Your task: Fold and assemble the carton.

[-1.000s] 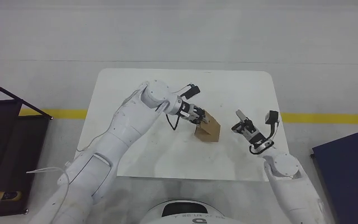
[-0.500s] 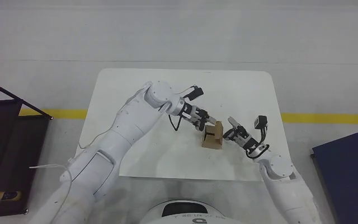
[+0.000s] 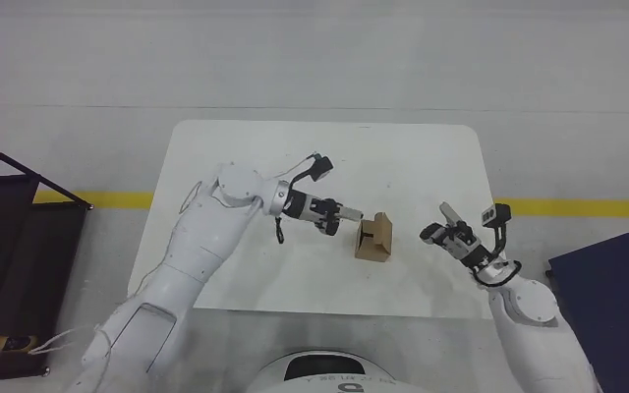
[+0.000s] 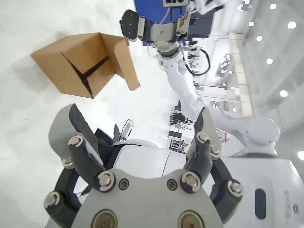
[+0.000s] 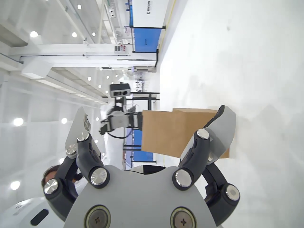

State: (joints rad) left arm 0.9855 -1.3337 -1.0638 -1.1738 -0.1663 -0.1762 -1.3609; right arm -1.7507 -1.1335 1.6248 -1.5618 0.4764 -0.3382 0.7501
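Flanking carton (image 3: 373,239) on white table (image 3: 413,157), grey floor (image 3: 314,59) around: left end effector (image 3: 346,214), right end effector (image 3: 439,224), spread.

Small logo print on white partition panel (image 5: 152,3), blue panel (image 5: 145,40).

Matt brown cardboard carton (image 3: 373,238); smooth white table (image 3: 423,167); left gripper (image 4: 137,109) of dull grey metal and black plastic
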